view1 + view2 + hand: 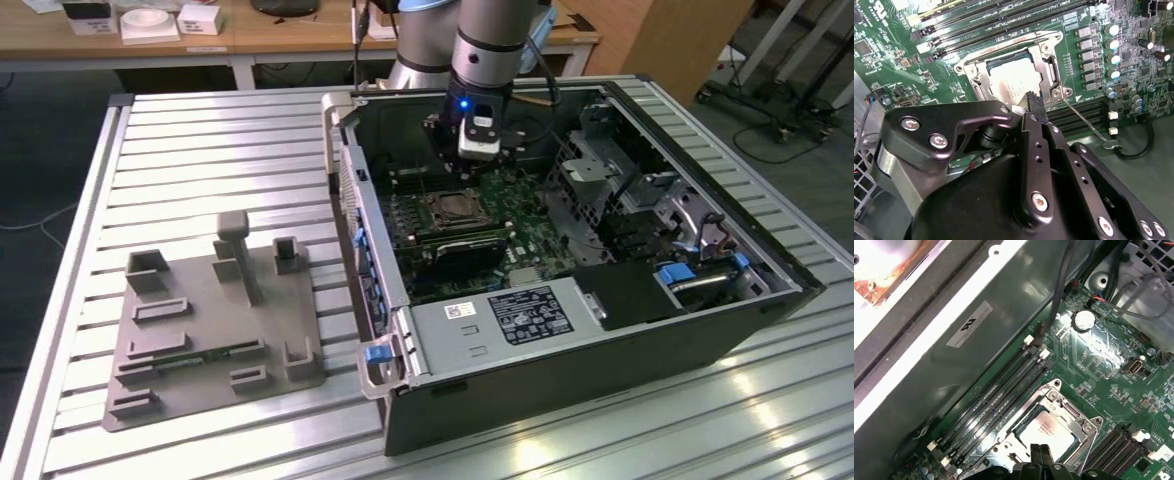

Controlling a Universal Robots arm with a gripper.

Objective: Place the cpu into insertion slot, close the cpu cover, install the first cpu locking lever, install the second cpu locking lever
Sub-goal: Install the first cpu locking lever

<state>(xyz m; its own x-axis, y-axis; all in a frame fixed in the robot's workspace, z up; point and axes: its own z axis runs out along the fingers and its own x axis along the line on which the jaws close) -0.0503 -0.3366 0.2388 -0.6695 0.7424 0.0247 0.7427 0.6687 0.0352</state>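
Your ribbed metal surface (200, 140), glare on its near edge, dark floor (34, 170) around, wooden desk (307, 38) with white boxes (147, 25) behind.

In the second wrist view, the pincer (1035, 104) and its black body conceal the near edge of the cpu (1011, 82), one corner of the cpu cover (1050, 75) and the motherboard (874, 45) beneath. In the first wrist view, the pincer tips overlap the cpu edge, and the picture edge cuts off the adjacent cover side. In the exterior view, the insertion slot (451, 208) is too small to tell the cover's state.
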